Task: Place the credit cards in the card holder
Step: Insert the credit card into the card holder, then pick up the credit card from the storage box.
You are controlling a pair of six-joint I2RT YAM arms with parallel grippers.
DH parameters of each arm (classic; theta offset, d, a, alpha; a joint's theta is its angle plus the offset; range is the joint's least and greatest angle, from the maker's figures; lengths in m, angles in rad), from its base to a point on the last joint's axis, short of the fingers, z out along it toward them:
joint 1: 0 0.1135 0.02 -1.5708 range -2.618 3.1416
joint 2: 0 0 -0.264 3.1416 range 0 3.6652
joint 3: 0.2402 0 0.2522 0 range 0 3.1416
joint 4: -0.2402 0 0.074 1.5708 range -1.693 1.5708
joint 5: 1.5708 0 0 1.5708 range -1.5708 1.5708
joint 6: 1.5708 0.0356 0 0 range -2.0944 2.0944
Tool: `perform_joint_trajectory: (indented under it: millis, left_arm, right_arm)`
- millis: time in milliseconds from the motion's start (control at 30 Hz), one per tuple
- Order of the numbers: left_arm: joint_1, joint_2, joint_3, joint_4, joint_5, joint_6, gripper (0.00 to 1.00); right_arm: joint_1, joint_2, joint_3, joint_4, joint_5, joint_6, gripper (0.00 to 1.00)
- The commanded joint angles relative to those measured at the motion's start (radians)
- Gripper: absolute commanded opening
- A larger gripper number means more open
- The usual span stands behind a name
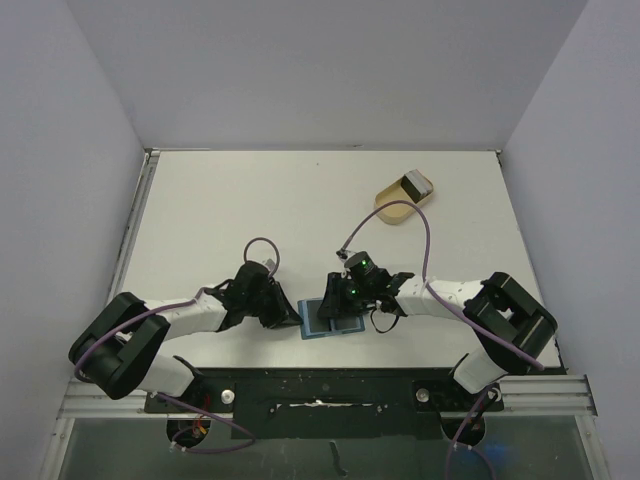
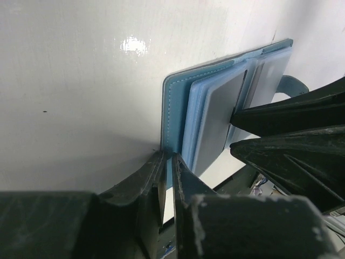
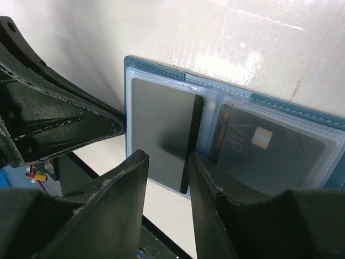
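Observation:
The card holder (image 1: 322, 322) is a blue wallet lying spread open near the table's front edge. My left gripper (image 2: 168, 156) is shut on its left border, a thin blue strip pinched between the jaws; from above this gripper (image 1: 289, 316) sits at the wallet's left side. A grey credit card (image 3: 161, 129) with a black stripe lies over the left pocket, its near end inside the wallet's edge. My right gripper (image 3: 167, 157) stands open just above that end, the card wider than the gap. Another credit card (image 3: 269, 145), marked VIP, sits inside the clear right pocket.
A tan oval dish (image 1: 396, 212) stands at the back right with a small grey item (image 1: 415, 184) at its far end. White walls close in the table on three sides. Both arms meet over the wallet near the black front rail (image 1: 320, 385).

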Motion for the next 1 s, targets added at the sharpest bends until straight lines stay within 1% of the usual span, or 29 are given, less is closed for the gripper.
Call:
perform_joint_trajectory:
  millis: [0, 100, 267, 367, 500, 533, 633, 700, 733, 833, 967]
  left_arm:
    - [-0.001, -0.007, 0.052, -0.044, -0.044, 0.040, 0.10]
    - [0.006, -0.026, 0.061, -0.075, -0.057, 0.051, 0.10]
    - [0.018, -0.060, 0.061, -0.095, -0.064, 0.063, 0.14]
    - [0.022, -0.084, 0.068, -0.104, -0.069, 0.069, 0.21]
    - [0.024, -0.115, 0.104, -0.147, -0.089, 0.103, 0.32]
    - [0.025, -0.125, 0.116, -0.167, -0.098, 0.113, 0.36]
    - [0.031, -0.163, 0.146, -0.213, -0.119, 0.140, 0.46]
    - [0.043, -0.194, 0.152, -0.224, -0.116, 0.151, 0.64]
    - [0.047, -0.210, 0.155, -0.227, -0.115, 0.157, 0.70]
    - [0.058, -0.258, 0.186, -0.270, -0.127, 0.189, 0.72]
    - [0.073, -0.308, 0.240, -0.348, -0.129, 0.263, 0.73]
  right_arm:
    - [0.016, -0.011, 0.033, 0.072, -0.027, 0.014, 0.36]
    - [0.018, -0.029, 0.032, 0.062, -0.016, 0.015, 0.36]
    - [0.017, -0.054, 0.051, 0.016, 0.003, 0.006, 0.36]
    - [0.012, -0.067, 0.083, -0.036, 0.018, -0.014, 0.36]
    - [-0.012, -0.072, 0.190, -0.181, 0.084, -0.111, 0.37]
    - [-0.022, -0.072, 0.216, -0.204, 0.096, -0.132, 0.37]
    - [-0.073, -0.079, 0.277, -0.246, 0.116, -0.191, 0.37]
    - [-0.117, -0.082, 0.313, -0.257, 0.143, -0.253, 0.37]
    - [-0.141, -0.080, 0.332, -0.263, 0.162, -0.285, 0.38]
    - [-0.244, -0.049, 0.439, -0.323, 0.234, -0.403, 0.39]
    - [-0.357, 0.040, 0.603, -0.416, 0.403, -0.551, 0.40]
